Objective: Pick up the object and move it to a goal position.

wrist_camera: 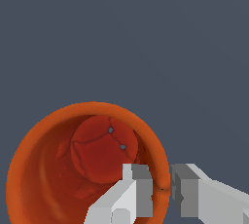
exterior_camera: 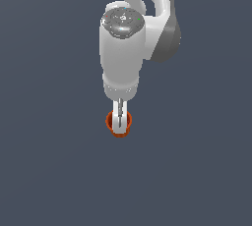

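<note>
Gripper [wrist_camera: 162, 194] pinches the pot's [wrist_camera: 44, 169] rim — one finger inside, one outside — jaws clenched on its wall for lifting.

Orange-red pot [wrist_camera: 44, 179] seen from above; jaws straddle rim wall, apparently pinching it.

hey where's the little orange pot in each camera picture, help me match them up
Exterior view: the orange pot sits below centre, at the gripper tip, partly hidden by a finger.
Wrist view: the pot fills the lower part, seen from above, its wall between the fingers.
Shared landmark: the gripper fingers.
</note>
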You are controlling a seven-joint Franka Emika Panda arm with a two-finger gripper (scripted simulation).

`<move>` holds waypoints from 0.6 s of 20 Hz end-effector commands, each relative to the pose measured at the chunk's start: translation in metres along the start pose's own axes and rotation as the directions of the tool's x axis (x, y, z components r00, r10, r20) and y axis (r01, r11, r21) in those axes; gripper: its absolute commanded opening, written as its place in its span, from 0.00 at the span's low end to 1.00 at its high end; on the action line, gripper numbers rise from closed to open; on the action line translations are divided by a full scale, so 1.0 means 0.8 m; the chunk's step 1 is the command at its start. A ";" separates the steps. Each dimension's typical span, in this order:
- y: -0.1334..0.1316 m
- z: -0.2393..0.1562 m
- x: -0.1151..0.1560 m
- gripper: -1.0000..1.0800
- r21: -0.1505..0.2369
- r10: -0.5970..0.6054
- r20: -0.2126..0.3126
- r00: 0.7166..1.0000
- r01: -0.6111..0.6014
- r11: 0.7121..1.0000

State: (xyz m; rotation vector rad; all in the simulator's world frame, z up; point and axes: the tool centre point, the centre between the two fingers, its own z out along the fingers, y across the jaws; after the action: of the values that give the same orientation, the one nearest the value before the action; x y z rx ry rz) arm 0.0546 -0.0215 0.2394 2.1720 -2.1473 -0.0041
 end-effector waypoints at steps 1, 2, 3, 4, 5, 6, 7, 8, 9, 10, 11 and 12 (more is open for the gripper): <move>-0.001 -0.033 0.018 0.00 0.001 -0.001 -0.001 1.000 0.001 1.000; -0.002 -0.045 0.026 0.00 0.001 -0.001 -0.001 1.000 0.001 1.000; -0.003 -0.057 0.033 0.00 0.001 -0.001 -0.001 1.000 0.001 1.000; -0.003 -0.070 0.040 0.00 0.001 -0.001 -0.001 1.000 0.001 1.000; -0.004 -0.081 0.047 0.00 0.001 -0.001 -0.001 1.000 0.001 1.000; -0.005 -0.093 0.053 0.00 0.001 -0.001 -0.001 1.000 0.001 1.000; -0.006 -0.103 0.059 0.00 0.001 -0.001 -0.001 1.000 0.001 1.000; -0.007 -0.114 0.065 0.00 0.001 -0.002 -0.001 1.000 0.002 1.000; -0.007 -0.123 0.071 0.00 0.001 -0.002 -0.001 1.000 0.002 1.000; -0.008 -0.132 0.076 0.00 0.001 -0.002 -0.001 1.000 0.002 1.000; -0.009 -0.141 0.081 0.00 0.001 -0.002 -0.001 1.000 0.002 1.000; -0.010 -0.149 0.085 0.00 0.001 -0.003 -0.001 1.000 0.003 1.000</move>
State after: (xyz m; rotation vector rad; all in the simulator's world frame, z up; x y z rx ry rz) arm 0.0692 -0.0772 0.3497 2.1739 -2.1453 -0.0031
